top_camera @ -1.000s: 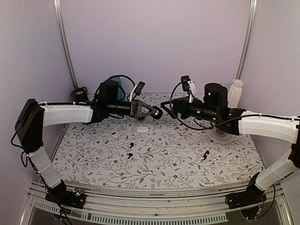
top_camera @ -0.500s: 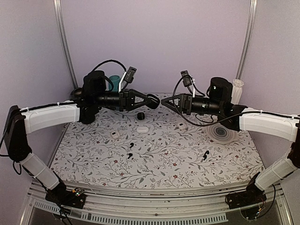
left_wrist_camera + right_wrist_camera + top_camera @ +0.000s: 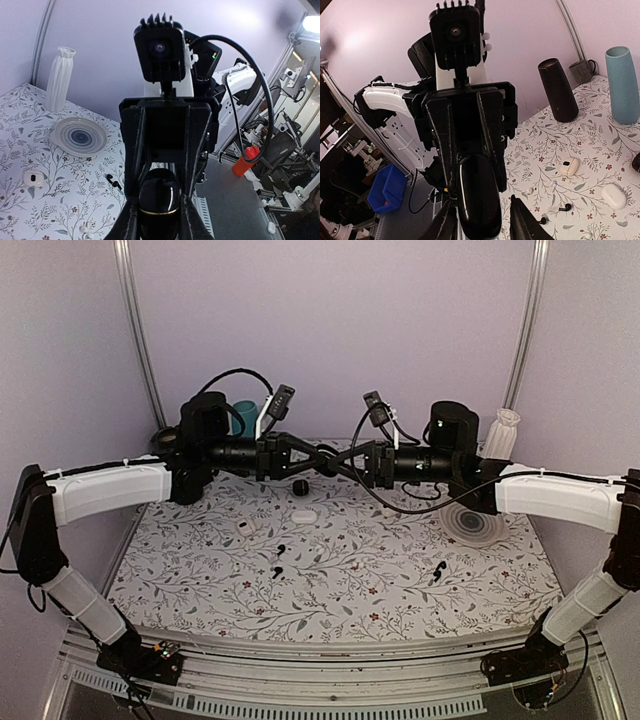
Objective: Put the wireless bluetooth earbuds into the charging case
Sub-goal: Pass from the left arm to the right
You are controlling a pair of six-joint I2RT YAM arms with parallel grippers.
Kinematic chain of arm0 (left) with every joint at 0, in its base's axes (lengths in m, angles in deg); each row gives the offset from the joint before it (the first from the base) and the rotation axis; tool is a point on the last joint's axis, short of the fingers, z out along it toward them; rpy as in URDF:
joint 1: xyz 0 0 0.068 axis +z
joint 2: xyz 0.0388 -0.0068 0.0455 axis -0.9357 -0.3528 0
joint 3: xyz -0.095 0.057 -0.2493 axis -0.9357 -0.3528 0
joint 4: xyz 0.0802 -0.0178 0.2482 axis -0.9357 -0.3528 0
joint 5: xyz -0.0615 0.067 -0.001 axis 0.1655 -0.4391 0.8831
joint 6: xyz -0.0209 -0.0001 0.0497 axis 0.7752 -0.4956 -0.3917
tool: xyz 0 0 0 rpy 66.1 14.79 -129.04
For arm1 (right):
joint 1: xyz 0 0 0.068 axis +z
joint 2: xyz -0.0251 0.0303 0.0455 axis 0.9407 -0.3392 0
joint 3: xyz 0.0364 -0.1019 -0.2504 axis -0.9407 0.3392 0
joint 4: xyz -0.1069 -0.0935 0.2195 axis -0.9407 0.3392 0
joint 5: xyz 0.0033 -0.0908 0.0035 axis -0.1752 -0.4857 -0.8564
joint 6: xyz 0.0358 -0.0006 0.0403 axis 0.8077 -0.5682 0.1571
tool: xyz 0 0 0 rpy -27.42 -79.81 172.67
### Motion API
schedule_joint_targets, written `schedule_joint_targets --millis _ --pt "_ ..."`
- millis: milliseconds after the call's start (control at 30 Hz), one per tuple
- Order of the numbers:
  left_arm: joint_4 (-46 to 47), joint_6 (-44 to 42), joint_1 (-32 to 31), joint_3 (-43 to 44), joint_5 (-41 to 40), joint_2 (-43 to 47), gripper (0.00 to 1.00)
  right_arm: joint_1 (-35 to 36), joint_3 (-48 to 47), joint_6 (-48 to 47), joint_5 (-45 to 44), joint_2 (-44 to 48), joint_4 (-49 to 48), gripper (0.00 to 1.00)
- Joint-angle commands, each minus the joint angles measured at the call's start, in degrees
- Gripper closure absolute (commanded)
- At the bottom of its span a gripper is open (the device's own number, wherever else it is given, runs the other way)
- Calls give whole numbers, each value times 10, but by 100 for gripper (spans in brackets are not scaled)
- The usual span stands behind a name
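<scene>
Both arms are up off the tabletop point(image 3: 370, 595), operator, nose to nose high over its 12 o'clock side. Your left tool point(image 3: 158, 220) is closed right down on the charging case point(image 3: 478, 195). A finger presses each side, and the glossy black pebble is carried in mid-air, its thin seam line showing in the left wrist view.

Your right tool point(image 3: 482, 222) faces it head-on, fingers either side of that same case. It is narrowed but not clamped: in the right wrist view there is a sliver of gap between the case and the finger at 3 o'clock. Whether the 9 o'clock finger is touching, I cannot tell.

Down below, the wireless bluetooth earbuds point(image 3: 281, 549) lie loose on the floral tabletop. Two sit close together just toward 9 o'clock of its middle, and the third earbud point(image 3: 437, 572) lies well apart toward 4 o'clock. None of them is anywhere near the case in the air.

A small black case point(image 3: 299, 486) sits toward 11 o'clock beneath the tools, with a white case point(image 3: 304, 515) just on its 6 o'clock side. A second white case point(image 3: 245, 528) lies further toward 9. A ringed plate point(image 3: 472, 525) rests at 2 o'clock, with a white vase point(image 3: 505, 432) behind it. A teal vase point(image 3: 622, 85) stands at the far edge.
</scene>
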State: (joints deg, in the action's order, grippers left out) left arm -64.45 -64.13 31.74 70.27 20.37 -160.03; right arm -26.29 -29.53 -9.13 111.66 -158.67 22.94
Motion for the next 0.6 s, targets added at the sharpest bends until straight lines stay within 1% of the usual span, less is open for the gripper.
schedule_joint_targets --millis 0,100,167,200,233,267,333,367,433,567 --pt "9 -8 -6 15 8 -4 100 2 -19 -4 11 -11 4 68" --pt "9 -6 -6 14 5 -2 100 2 -18 -5 8 -11 8 78" --pt "10 -5 -6 14 6 -2 100 2 -19 -3 6 -11 8 90" --pt "11 -5 -6 14 6 -2 100 2 -20 0 5 -11 7 93" --pt "11 -5 -6 13 5 -2 94 2 -21 2 5 -12 6 95" --pt "12 -4 -6 11 3 -1 83 2 -22 5 3 -13 3 96" --pt "14 -2 -6 8 -6 2 57 1 -25 13 -1 -14 1 96" --pt "14 -1 -6 6 -11 5 47 1 -24 17 -4 -13 -4 97" --pt "27 3 -6 -6 -15 11 40 1 -15 26 -14 -7 -24 97" --pt "77 20 -6 -40 -38 27 33 1 -7 42 -30 -1 -51 97"
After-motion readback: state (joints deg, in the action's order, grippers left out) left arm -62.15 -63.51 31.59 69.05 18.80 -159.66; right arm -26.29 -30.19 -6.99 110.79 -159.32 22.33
